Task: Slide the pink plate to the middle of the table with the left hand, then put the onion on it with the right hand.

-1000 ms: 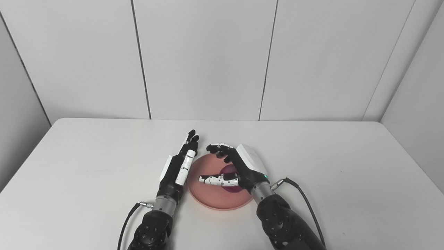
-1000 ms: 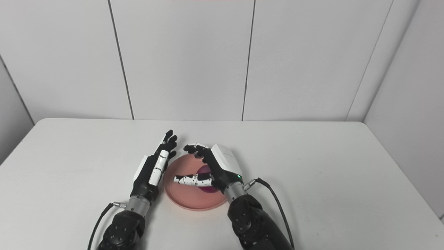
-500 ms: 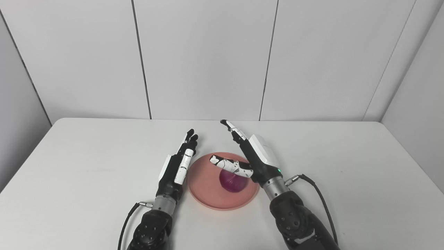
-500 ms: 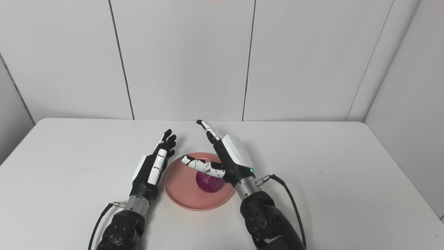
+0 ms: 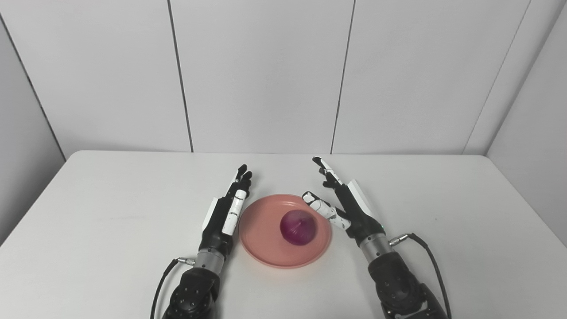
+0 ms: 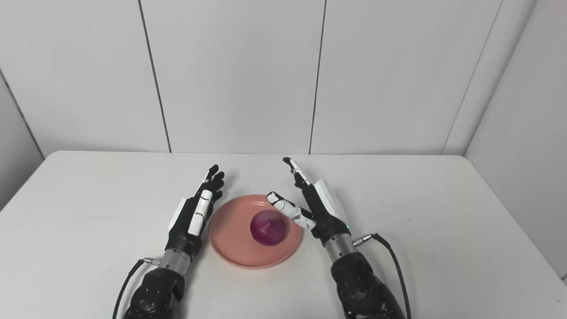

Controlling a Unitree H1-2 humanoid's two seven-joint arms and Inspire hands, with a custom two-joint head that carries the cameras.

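The onion (image 5: 298,227) is sitting on the pink plate (image 5: 266,241), right of the plate's centre, and nothing is touching it. The right hand (image 5: 347,208) is hovering just beside the plate's right edge, holding nothing, its fingers (image 5: 325,170) stretching away toward the wall and its thumb (image 5: 320,207) reaching out over the plate's rim near the onion's upper right side without meeting it. The left hand (image 5: 226,208) is lying along the plate's left edge, also holding nothing, its fingers extending straight and close together toward the wall. The plate is resting flat on the white table (image 5: 110,212), between the two hands, and is carrying only the onion. The onion is looking nearly round, so no long axis can be told; faint lines are meeting at a spot on its top, facing up.
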